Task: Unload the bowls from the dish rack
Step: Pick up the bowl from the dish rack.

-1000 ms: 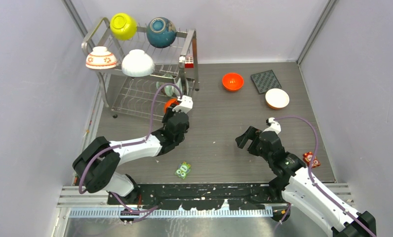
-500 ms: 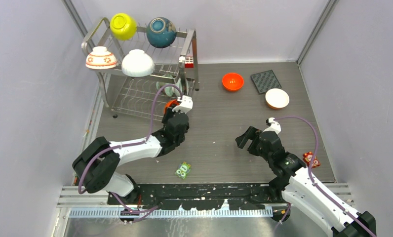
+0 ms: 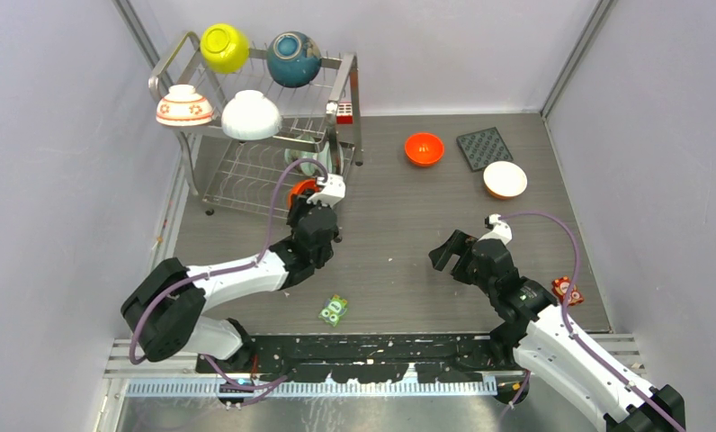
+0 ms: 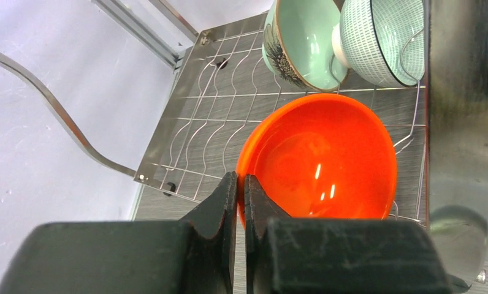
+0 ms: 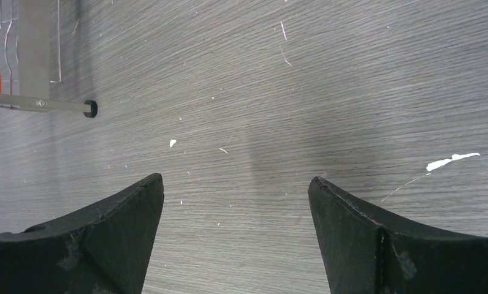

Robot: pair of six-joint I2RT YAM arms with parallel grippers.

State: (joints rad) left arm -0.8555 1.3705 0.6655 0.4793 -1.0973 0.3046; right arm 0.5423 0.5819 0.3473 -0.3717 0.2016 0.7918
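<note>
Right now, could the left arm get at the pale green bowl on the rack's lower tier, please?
Probably not yet: the left gripper is shut on the orange bowl, which stands between it and the pale green bowl.

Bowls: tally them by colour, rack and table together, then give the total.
Orange: 2 (orange rack bowl, orange table bowl)
Yellow-green: 1 (yellow-green bowl)
Dark teal-blue: 1 (teal-blue bowl)
Plain white: 1 (plain white bowl)
White, red flowers: 1 (flowered bowl)
Pale green: 1 (pale green bowl)
White, green check: 1 (checked bowl)
White, orange rim: 1 (orange-rimmed bowl)
Total: 9
</note>
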